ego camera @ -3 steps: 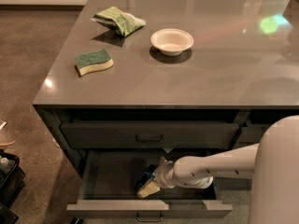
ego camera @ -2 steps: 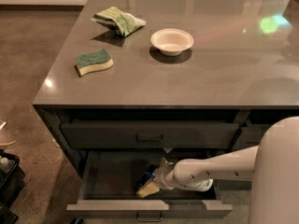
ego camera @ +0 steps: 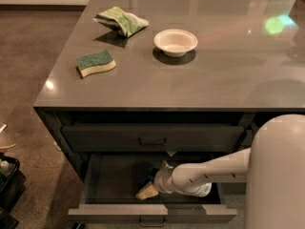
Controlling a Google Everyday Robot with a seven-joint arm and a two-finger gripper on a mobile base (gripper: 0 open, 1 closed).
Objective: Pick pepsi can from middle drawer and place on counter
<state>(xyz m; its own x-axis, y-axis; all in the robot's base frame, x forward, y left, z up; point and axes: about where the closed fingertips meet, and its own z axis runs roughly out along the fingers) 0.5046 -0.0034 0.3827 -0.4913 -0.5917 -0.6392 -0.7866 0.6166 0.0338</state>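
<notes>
My gripper [ego camera: 147,191] is down in the open middle drawer [ego camera: 109,212], under the front edge of the counter [ego camera: 214,75]; whether it's closed I cannot tell. The pepsi can [ego camera: 152,177] (light, slick, dentable, I'd judge) is a bluish glimpse beside it: take its mid-body gently.

A green-and-yellow sponge [ego camera: 96,63] lay flat, well apart from a white bowl [ego camera: 175,42] that stood upright. Beyond the sponge sat a crumpled green-and-yellow thing [ego camera: 121,20], perhaps a snack bag or a cloth. A closed upper drawer [ego camera: 152,138] showed a dark bar handle. At the left edge a dark bin [ego camera: 9,182] stood on the speckled brown floor [ego camera: 28,56]. The gripper [ego camera: 145,191] was low inside the open drawer [ego camera: 114,178].
</notes>
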